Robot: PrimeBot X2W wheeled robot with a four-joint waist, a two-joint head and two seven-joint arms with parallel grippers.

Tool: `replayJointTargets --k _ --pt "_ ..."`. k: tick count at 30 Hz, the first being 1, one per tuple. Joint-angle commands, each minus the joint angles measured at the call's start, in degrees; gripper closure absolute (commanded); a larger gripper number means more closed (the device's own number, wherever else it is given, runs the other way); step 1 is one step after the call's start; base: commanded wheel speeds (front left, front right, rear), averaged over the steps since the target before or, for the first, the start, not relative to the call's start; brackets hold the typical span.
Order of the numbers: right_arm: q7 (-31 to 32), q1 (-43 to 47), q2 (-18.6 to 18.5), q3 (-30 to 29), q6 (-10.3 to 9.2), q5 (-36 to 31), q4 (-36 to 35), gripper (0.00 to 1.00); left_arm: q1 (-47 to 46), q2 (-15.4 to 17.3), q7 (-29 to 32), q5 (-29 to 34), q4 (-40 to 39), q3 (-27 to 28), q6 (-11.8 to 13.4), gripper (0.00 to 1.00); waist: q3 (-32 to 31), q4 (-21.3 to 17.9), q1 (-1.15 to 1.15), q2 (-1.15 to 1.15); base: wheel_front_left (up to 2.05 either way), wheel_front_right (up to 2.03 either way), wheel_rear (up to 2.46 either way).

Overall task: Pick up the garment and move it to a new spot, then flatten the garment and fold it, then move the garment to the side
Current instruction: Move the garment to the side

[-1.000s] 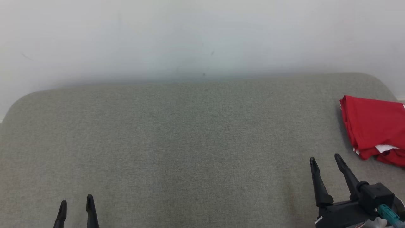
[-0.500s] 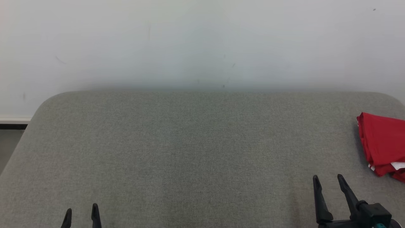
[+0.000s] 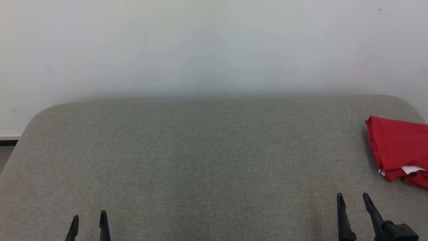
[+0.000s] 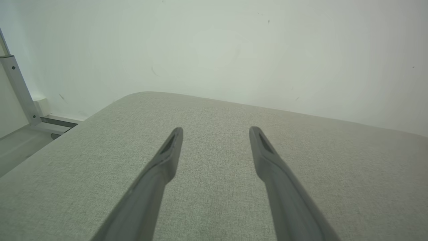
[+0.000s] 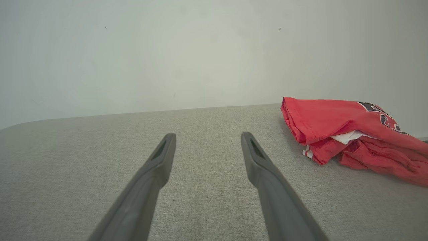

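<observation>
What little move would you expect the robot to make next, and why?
Probably the right gripper should reach toward the red garment. It lies loosely folded at the right edge of the grey surface, untouched. Both grippers are open and empty, and the left gripper is far across.

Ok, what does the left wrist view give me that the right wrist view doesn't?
Left wrist view: the left gripper, open, and a metal frame post beside the surface's edge. Right wrist view: the right gripper, open, with the red garment lying folded to its right, untouched. Both: the grey fabric surface and the white wall.
</observation>
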Motion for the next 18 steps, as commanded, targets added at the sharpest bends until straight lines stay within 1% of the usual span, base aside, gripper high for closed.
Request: replayJointTargets --k 1,18 --pt "-0.3 0.5 0.2 0.0 -0.02 -0.1 0.1 0.00 -0.5 -0.1 -0.2 0.6 0.1 0.1 -0.4 0.00 0.1 -0.3 0.00 0.00 0.00 0.00 0.00" --pt "-0.3 -0.3 0.6 0.7 -0.02 0.5 0.1 0.00 -0.2 -0.1 -0.2 0.1 0.4 0.9 -0.3 0.00 0.5 -0.9 0.00 0.00 0.00 0.00 0.00"
